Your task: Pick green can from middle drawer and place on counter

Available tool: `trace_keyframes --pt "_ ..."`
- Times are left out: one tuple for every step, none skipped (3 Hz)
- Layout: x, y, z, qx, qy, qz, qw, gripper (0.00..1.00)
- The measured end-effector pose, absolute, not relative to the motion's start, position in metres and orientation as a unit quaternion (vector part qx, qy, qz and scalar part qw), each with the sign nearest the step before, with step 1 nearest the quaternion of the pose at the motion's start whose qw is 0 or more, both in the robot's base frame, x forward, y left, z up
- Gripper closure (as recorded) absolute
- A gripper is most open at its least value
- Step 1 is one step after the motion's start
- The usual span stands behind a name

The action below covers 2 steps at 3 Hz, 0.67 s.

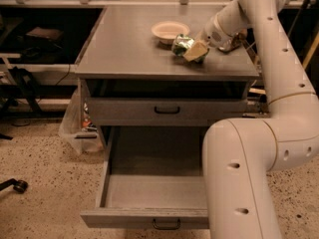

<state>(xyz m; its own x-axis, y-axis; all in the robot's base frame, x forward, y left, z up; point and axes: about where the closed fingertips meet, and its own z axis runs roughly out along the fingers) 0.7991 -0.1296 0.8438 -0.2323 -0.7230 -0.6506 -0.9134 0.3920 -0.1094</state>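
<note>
The green can (181,45) lies tilted at the counter's (127,44) front right, just in front of a white bowl. My gripper (192,49) reaches in from the right and is shut on the can, with one pale finger (196,51) across its right side. The can is at or just above the counter top; I cannot tell whether it touches. The middle drawer (149,188) is pulled fully open below, its grey floor bare and its dark handle (166,225) at the front.
A white bowl (169,30) sits behind the can. A brown-gold can (231,44) is mostly hidden behind my wrist. The upper drawer front (167,110) is shut. My arm's large links fill the right side. A plastic bag (75,128) stands left of the cabinet.
</note>
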Motion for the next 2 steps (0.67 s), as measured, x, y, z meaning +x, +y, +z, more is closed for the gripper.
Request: trace_keyframes --pt "0.7976 -0.1289 0.8479 -0.531 0.771 0.149 0.320 1.00" --pt "0.7976 -0.1288 0.8479 -0.531 0.771 0.149 0.320 0.82"
